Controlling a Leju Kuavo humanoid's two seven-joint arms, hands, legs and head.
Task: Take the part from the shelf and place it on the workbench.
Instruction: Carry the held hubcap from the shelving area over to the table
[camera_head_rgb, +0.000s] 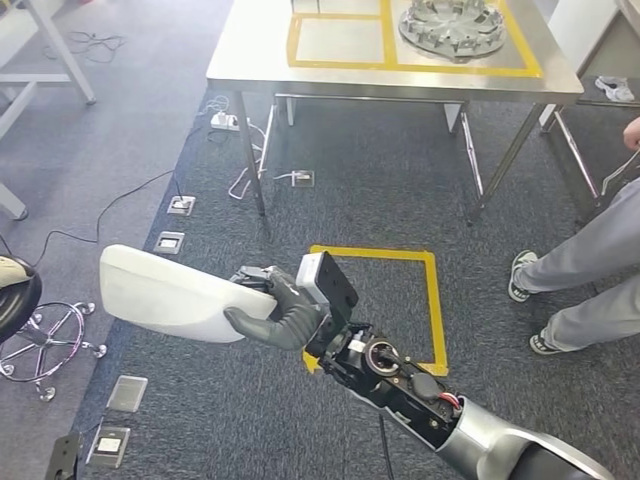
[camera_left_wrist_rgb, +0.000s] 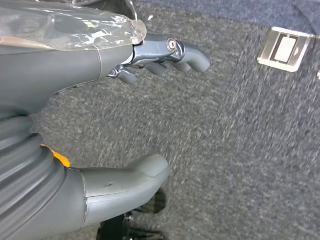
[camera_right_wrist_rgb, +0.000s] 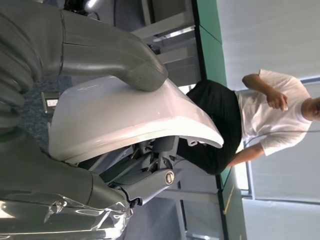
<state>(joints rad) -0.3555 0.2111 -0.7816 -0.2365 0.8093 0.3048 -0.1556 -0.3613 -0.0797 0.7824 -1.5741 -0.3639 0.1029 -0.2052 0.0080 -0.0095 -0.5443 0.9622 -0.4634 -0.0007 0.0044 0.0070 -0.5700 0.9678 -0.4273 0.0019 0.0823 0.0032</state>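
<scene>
My right hand (camera_head_rgb: 281, 310) grips one end of a long, curved white part (camera_head_rgb: 173, 293), held out to the left over the grey carpet. In the right wrist view the thumb (camera_right_wrist_rgb: 113, 52) presses on the part (camera_right_wrist_rgb: 124, 117) and the darker fingers sit under it. My left hand (camera_left_wrist_rgb: 113, 115) hangs over the carpet with nothing between thumb and fingers. The steel workbench (camera_head_rgb: 256, 55) stands ahead, marked with yellow tape, and carries a round grey metal piece (camera_head_rgb: 451, 25).
A person's legs and shoes (camera_head_rgb: 573, 275) are at the right, and another person in a white shirt (camera_right_wrist_rgb: 271, 107) stands beyond the part. A yellow tape square (camera_head_rgb: 430, 300) marks the floor. Cables, a power strip (camera_head_rgb: 224, 122), floor sockets (camera_head_rgb: 170, 241) and a stool base (camera_head_rgb: 45, 340) lie to the left.
</scene>
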